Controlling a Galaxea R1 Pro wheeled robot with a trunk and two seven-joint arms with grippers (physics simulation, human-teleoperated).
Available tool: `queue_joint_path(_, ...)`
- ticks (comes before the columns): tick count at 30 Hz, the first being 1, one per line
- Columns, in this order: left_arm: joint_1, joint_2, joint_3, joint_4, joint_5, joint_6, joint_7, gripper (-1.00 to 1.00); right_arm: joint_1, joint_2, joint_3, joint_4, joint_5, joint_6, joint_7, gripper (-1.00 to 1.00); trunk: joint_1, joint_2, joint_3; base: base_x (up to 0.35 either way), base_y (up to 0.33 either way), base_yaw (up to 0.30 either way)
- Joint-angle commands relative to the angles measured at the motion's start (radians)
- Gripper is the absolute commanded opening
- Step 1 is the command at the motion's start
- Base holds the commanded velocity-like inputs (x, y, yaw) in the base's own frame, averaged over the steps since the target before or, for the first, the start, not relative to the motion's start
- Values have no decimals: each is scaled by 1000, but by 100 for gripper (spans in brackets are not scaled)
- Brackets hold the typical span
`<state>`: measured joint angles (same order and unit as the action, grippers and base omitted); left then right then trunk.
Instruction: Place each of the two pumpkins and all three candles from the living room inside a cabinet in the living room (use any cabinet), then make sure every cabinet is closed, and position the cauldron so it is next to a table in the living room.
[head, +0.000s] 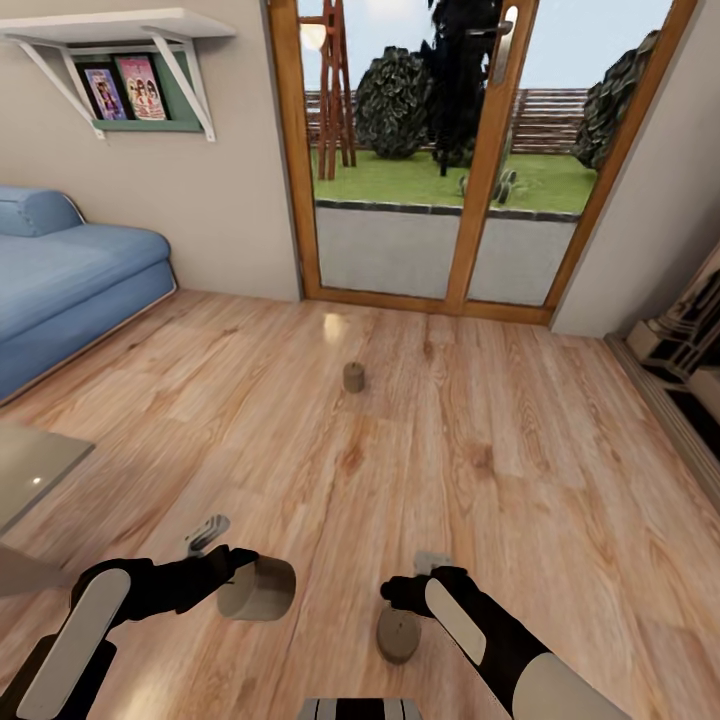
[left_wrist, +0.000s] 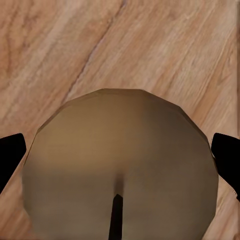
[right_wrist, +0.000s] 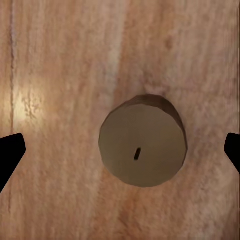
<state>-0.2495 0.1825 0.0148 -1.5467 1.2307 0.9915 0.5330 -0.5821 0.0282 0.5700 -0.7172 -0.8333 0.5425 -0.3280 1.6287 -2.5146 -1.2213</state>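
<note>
Left gripper (head: 238, 568) fingers clench one candle (head: 258, 589); right gripper (right_wrist: 120, 150) fingers hang released over another candle (right_wrist: 143, 147) at six o'clock, risking toppling it if they descend off-centre.

The sofa (head: 60, 275) and glossy grey worktop (head: 35, 465) run off the left edge. In the left wrist view, the candle (left_wrist: 120, 165) is cropped below.
</note>
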Motion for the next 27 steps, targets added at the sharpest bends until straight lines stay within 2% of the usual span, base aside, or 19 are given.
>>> queue_joint_path(1, -1, 0, 1, -1, 11, 2, 10, -100, -1, -1, 4, -1, -10, 1, -10, 100, 0, 0, -1, 103, -79, 0)
queue_joint_path(15, -1, 0, 2, -1, 18, 2, 10, -100, -1, -1, 4, -1, -10, -14, -9, 100, 0, 0, -1, 46, -50, 0)
queue_joint_path(19, -1, 0, 5, -1, 19, 2, 10, -100, -1, -1, 4, -1, -10, -42, -6, 100, 2, -1, -16, 0, 0, 0)
queue_joint_path(27, -1, 0, 6, -1, 19, 2, 9, -100, -1, 2, 6, -1, -9, -50, -4, 100, 5, -3, -47, 0, 0, 0)
